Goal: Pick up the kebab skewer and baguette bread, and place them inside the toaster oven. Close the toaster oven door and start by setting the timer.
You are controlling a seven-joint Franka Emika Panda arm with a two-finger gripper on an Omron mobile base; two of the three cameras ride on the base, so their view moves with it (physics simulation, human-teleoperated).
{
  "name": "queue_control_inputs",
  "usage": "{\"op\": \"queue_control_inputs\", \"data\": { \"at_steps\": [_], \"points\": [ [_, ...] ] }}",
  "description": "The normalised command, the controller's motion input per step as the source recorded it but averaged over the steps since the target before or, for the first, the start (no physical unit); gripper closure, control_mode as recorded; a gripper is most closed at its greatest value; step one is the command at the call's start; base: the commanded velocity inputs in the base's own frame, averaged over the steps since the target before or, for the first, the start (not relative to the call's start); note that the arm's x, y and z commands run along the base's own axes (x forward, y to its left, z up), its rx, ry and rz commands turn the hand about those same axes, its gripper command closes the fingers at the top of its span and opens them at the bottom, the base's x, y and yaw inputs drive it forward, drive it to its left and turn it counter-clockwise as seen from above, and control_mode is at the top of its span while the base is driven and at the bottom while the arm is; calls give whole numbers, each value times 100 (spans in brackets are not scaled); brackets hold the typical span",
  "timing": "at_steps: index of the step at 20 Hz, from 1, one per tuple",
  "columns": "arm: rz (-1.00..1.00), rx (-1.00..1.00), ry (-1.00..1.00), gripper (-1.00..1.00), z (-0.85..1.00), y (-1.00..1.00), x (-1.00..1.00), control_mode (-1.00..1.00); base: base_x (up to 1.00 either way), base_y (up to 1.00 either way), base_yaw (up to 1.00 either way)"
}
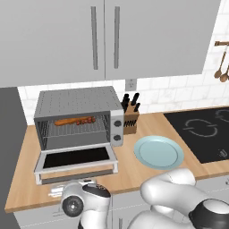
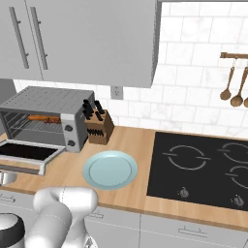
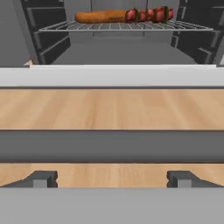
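- The toaster oven door (image 1: 77, 159) hangs down flat and open, at the lower left of the left base view. It is the next thing I must move, I think.
- The door looks stiff and hard, with dark glass in the middle that could crack. I would push up on its bar handle (image 3: 111, 146), the grey band across the middle of the hand view, not on the glass.
- It turns on a hinge, so I guess it will swing up easily and not feel heavy.
- The baguette bread (image 3: 100, 16) and the kebab skewer (image 3: 151, 14) already lie end to end on the wire rack (image 3: 122, 26), at the top of the hand view.
- The toaster oven (image 1: 78, 117) sits at the left of the wooden counter (image 1: 134, 172), just beside a knife block (image 1: 130, 117).
- My gripper (image 3: 111, 178) is low in front of the door, its jaws spread wide and holding nothing.
- The two knobs (image 1: 117, 131) are on the right panel, for the timer later.
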Motion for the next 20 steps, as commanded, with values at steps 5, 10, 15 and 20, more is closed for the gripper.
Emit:
{"op": "queue_control_inputs", "data": {
  "at_steps": [5,10,15,20],
  "points": [
    [0,0,-5,-100,54,0,26,-100,0,0,0],
    [0,0,-5,-100,50,0,28,-100,0,0,0],
    [0,0,-4,-100,51,0,33,-100,0,0,0],
    [0,0,-2,-100,53,0,42,-100,0,0,0]
  ]
}}
